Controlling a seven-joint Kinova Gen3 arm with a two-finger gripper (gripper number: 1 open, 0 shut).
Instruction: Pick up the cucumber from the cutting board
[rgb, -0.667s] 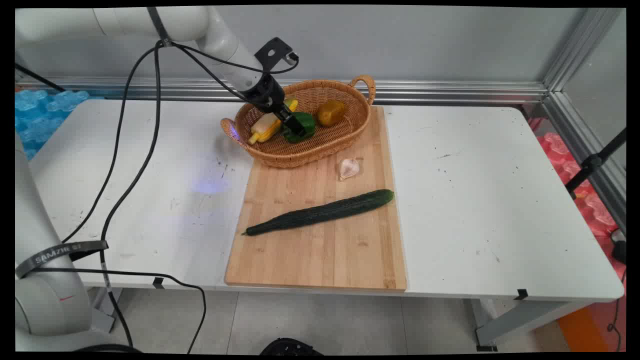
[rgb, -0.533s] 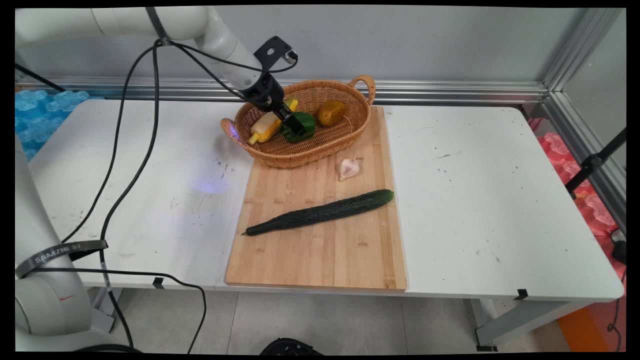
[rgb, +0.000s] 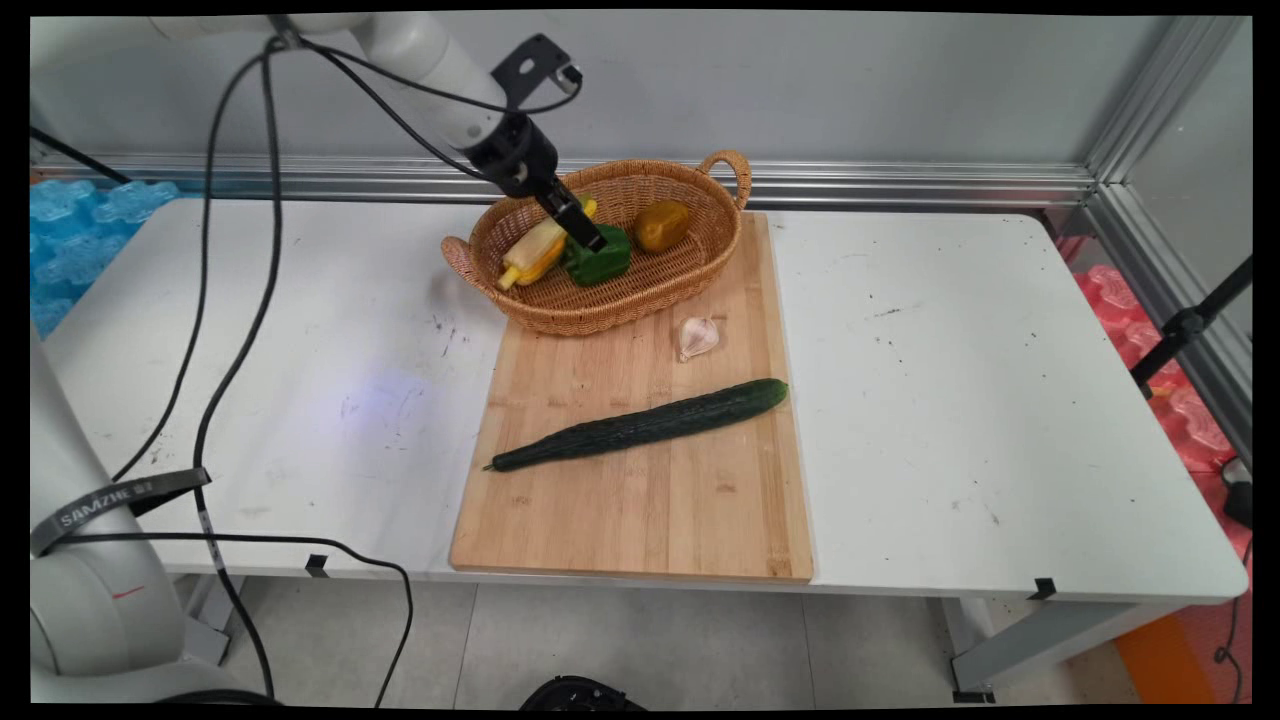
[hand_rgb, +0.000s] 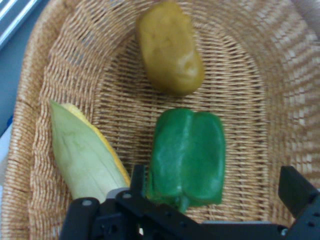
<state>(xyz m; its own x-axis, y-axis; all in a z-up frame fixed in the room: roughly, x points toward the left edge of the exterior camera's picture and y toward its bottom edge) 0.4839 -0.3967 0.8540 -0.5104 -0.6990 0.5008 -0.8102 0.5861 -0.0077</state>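
Observation:
My gripper (rgb: 592, 240) hangs over a wicker basket (rgb: 600, 308) at the back of the table, its tips just above a green bell pepper (rgb: 603, 262). In the hand view the gripper (hand_rgb: 217, 187) is open, its two fingers (hand_rgb: 296, 189) standing either side of the near end of the pepper (hand_rgb: 189, 155) without touching it. The pepper lies on the basket floor (hand_rgb: 250, 75). Left of it rests a corn cob in its husk (hand_rgb: 85, 150) (rgb: 530, 255), and beyond it a brownish potato (hand_rgb: 170, 47) (rgb: 662, 225).
The basket sits on the far end of a wooden cutting board (rgb: 640, 510). On the board lie a garlic bulb (rgb: 698, 336) and a long dark cucumber (rgb: 645, 425). Black cables hang from the arm over the table's left side.
The arm has lifted up and slightly to the left, so the gripper stands higher over the pepper. The pepper, corn and potato have stayed in the basket.

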